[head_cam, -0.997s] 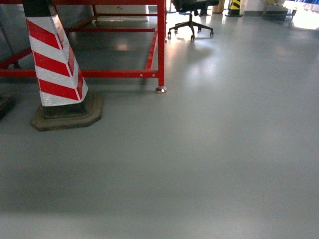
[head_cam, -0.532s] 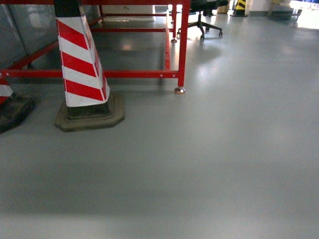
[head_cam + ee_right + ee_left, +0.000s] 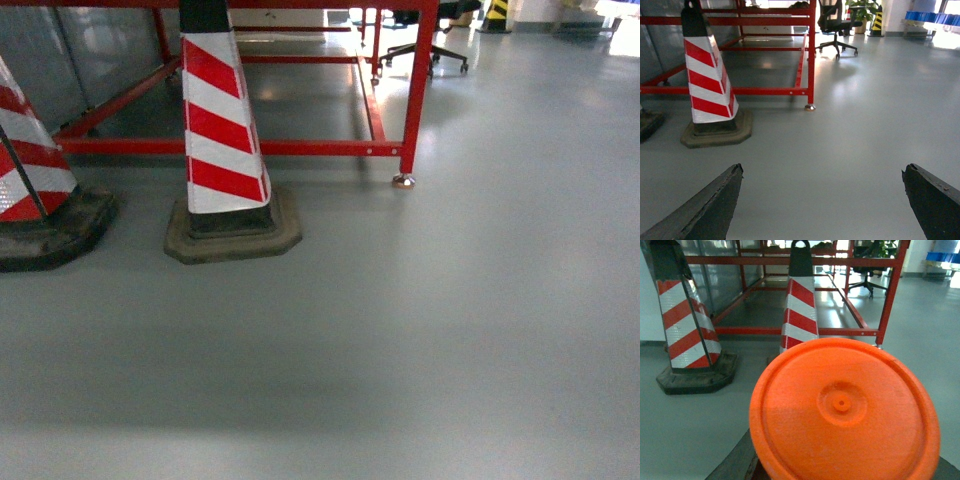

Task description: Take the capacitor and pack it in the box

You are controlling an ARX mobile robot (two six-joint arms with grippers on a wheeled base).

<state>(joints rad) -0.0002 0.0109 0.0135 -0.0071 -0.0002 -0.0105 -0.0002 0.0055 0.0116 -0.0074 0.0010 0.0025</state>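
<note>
The capacitor [image 3: 842,410] is an orange round piece whose flat circular end fills the lower part of the left wrist view. It sits between the dark fingers [image 3: 737,462] of my left gripper [image 3: 840,465], which is shut on it; the fingertips are hidden behind it. My right gripper [image 3: 822,169] is open over bare grey floor, its two dark fingers wide apart with nothing between them. The box is out of view. Neither gripper shows in the head view.
A red-and-white striped cone [image 3: 222,130] on a dark base stands ahead on the left, with a second cone [image 3: 30,180] at the left edge. Behind them is a red steel frame [image 3: 415,90] on feet. An office chair [image 3: 832,25] and blue bins [image 3: 932,17] are far back.
In the head view the cone and red frame have slid to the right, and a second cone has come in at the left edge.
</note>
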